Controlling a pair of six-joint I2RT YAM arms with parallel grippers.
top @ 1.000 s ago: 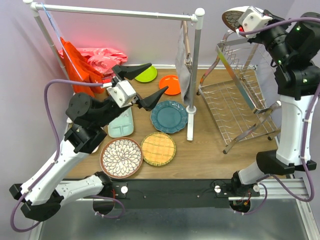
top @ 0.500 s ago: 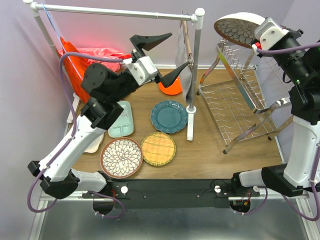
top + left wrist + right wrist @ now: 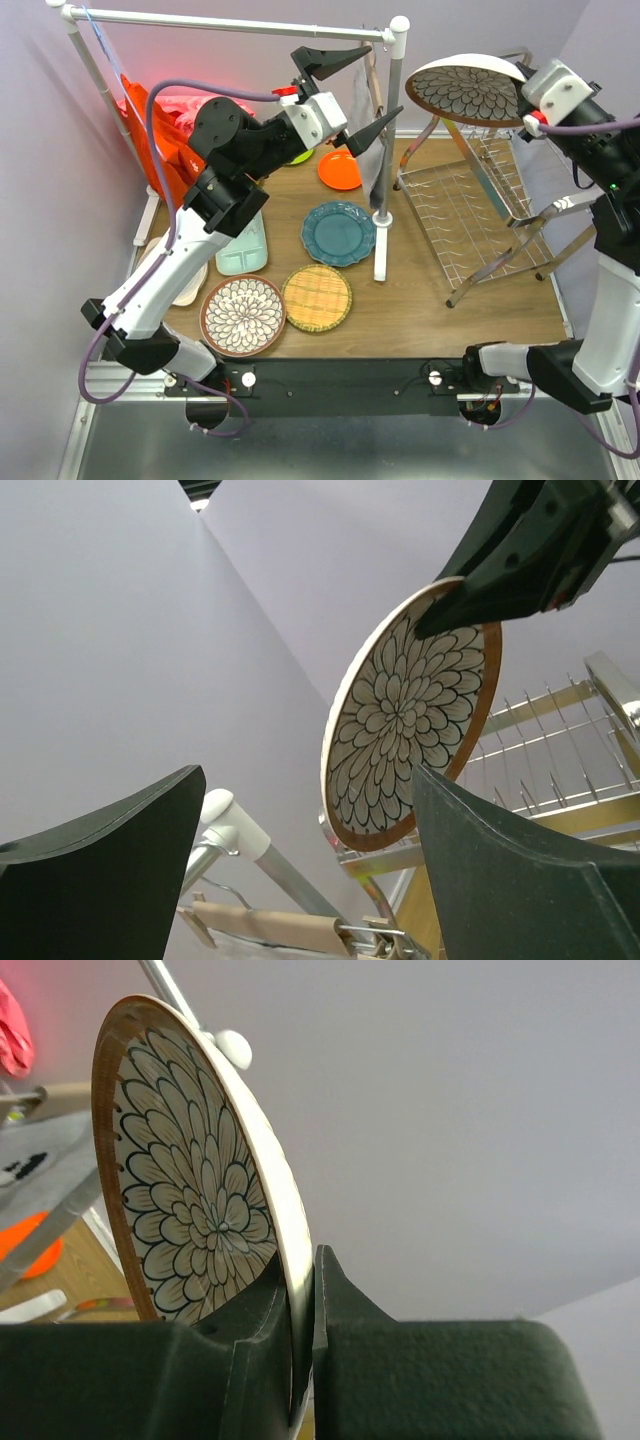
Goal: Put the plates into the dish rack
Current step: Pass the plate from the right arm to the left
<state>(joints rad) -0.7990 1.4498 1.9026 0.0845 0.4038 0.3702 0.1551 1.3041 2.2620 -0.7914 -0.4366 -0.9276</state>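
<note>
R gripper (image 3: 524, 108) was clamped on the rim of the held floral plate (image 3: 465, 90), which hung high over the far end of the dish rack (image 3: 480, 200), not yet in the tines. R wrist cam gave the close-up the top view couldn't: both fingers (image 3: 345, 1310) pinching the edge. L gripper (image 3: 356, 95) was spread wide and empty, up by the white rail (image 3: 385, 150). L wrist cam saw the plate's patterned face w/ rack tines behind. Only the top view showed the whole table: second floral plate (image 3: 243, 315), woven plate (image 3: 316, 297), teal plate (image 3: 338, 233), orange plate (image 3: 340, 168) and mint tray (image 3: 243, 250), all lying flat.
</note>
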